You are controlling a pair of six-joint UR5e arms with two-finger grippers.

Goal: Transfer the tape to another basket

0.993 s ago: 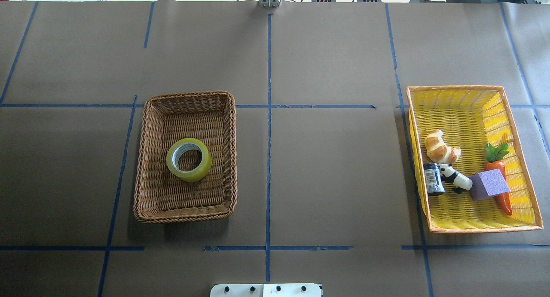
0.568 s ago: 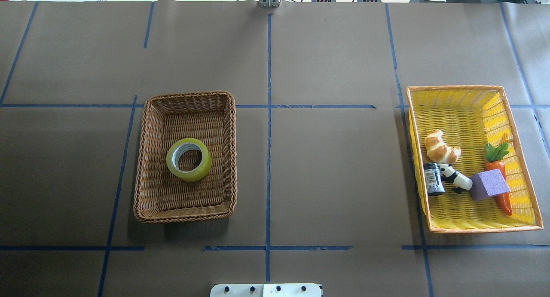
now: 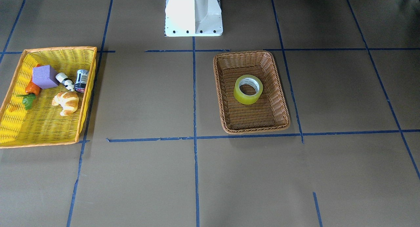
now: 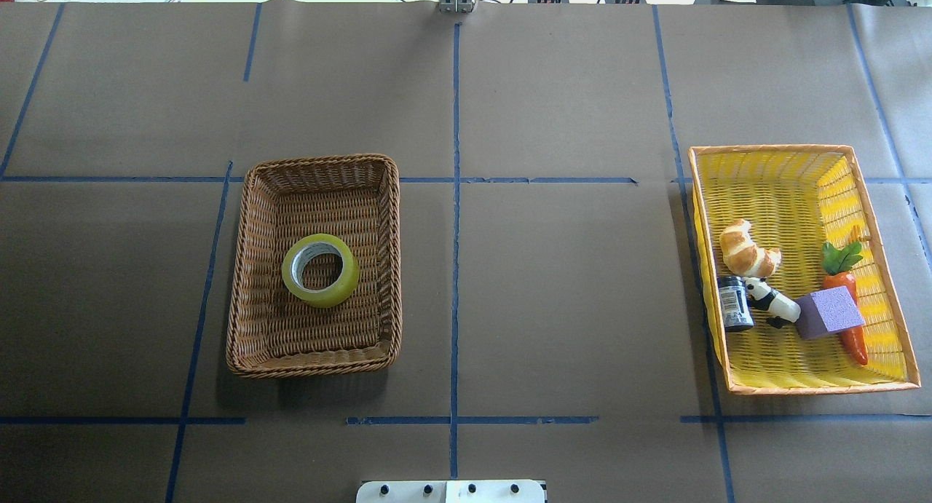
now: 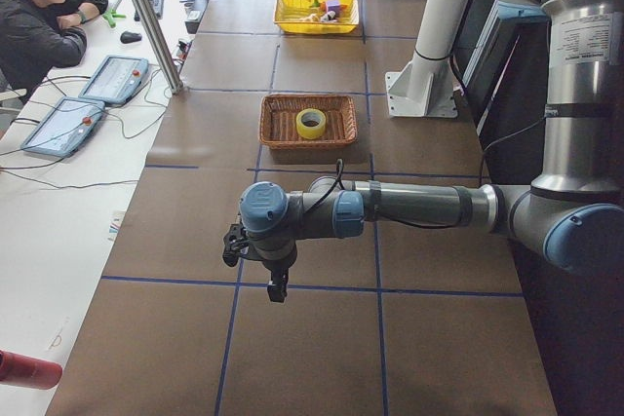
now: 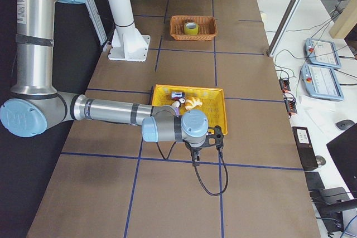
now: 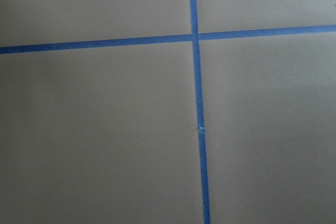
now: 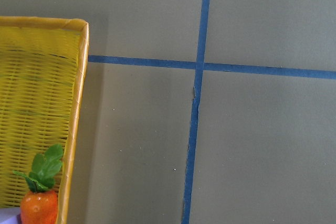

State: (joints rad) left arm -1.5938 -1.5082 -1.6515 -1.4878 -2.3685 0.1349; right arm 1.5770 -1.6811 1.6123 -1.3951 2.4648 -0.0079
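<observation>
Brown-papered table (image 4: 553, 284), blue grid lines. Tape (image 4: 320, 270) lies flat, core up, mid wicker basket (image 4: 320, 162). Yellow basket (image 4: 772, 151) sits well apart from it. Left gripper (image 5: 234, 244) and right gripper (image 6: 216, 135) hang far from the wicker basket, probably parked clear. Cannot tell how wide either stands.

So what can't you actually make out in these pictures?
White core of the yellow-green tape roll: printing too small, every view.
Orange toy carrot: middle hidden under the purple foam cube, overhead view.
Small dark jar: label too small to read.
</observation>
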